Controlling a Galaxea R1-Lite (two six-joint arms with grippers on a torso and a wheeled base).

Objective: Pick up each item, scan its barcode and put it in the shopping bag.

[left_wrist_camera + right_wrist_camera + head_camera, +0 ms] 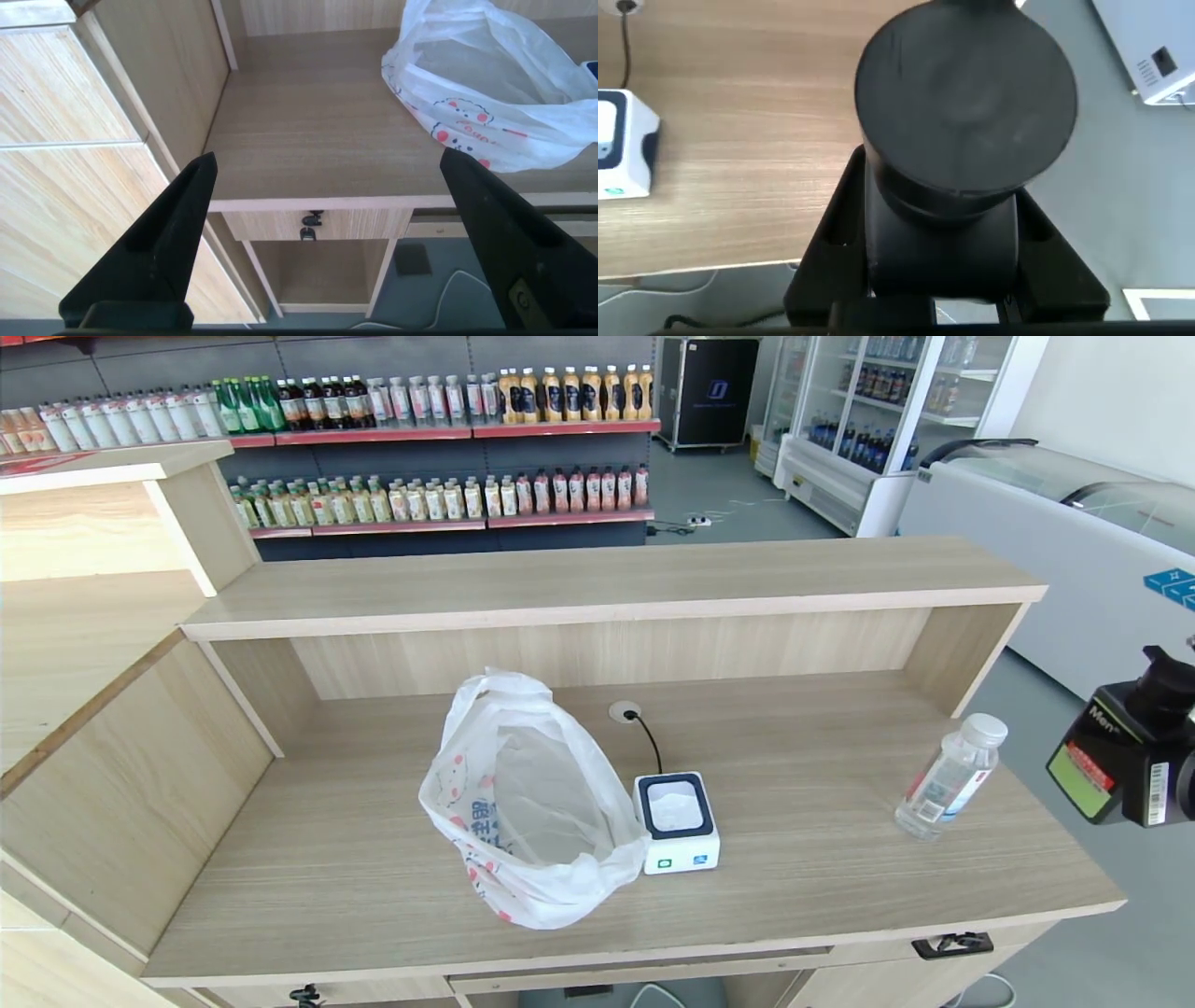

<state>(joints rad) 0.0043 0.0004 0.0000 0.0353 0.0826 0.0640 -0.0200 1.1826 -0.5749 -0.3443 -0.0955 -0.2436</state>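
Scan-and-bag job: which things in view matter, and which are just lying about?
Job:
- shopping bag
- scanner
- water bottle
- black bottle, in the right hand

Just there:
- drink shelves
- glass-door fridges
- chest freezer
- black case

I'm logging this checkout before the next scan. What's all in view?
shopping bag: one, white with red print, open, mid-counter
scanner: one, white with dark frame, right beside the bag
cable: one, black, running from the scanner to a hole in the counter
water bottle: one, clear with white cap, standing at the counter's right
black bottle: one, green-and-red label, held past the counter's right edge
counter: one, light wood
drink shelves: two rows, mixed colours, behind
coolers: white, glass-fronted, back right
left hand: black, open, off the counter's front left
right hand: black, shut on the black bottle
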